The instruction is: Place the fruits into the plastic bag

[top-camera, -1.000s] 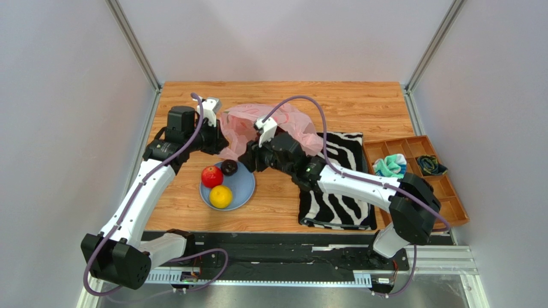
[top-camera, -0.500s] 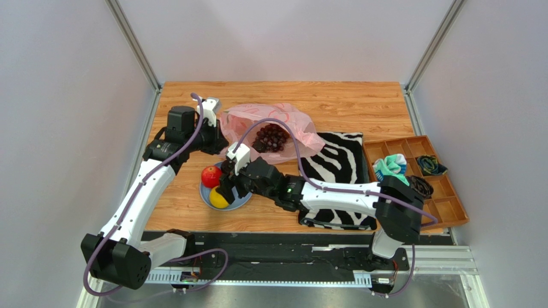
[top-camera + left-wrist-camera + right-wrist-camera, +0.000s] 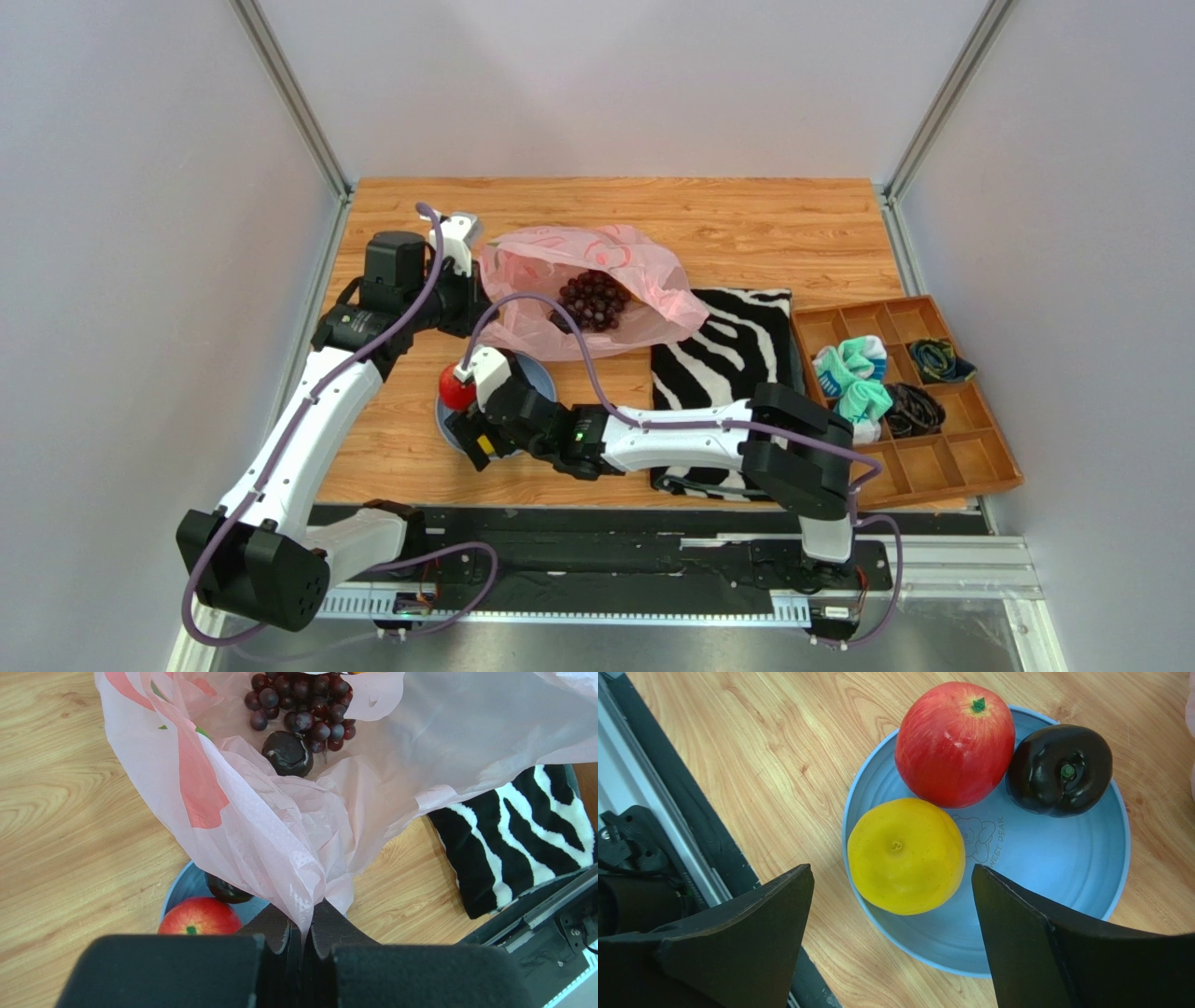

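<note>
The pink plastic bag lies open on the table with a dark grape bunch and a dark plum inside. My left gripper is shut on the bag's near edge and holds it up. A red apple, a yellow citrus and another dark plum sit on the blue plate. My right gripper hangs wide open just above the citrus, one finger on each side, touching nothing. In the top view it covers most of the plate.
A zebra-striped cloth lies right of the plate, under the right arm. An orange compartment tray with small cloth items stands at the far right. The black base rail runs close beside the plate's near edge.
The right arm has drawn back from the bag to above the plate and opened its jaws. The grape bunch now shows inside the bag. The left arm has kept its hold.
</note>
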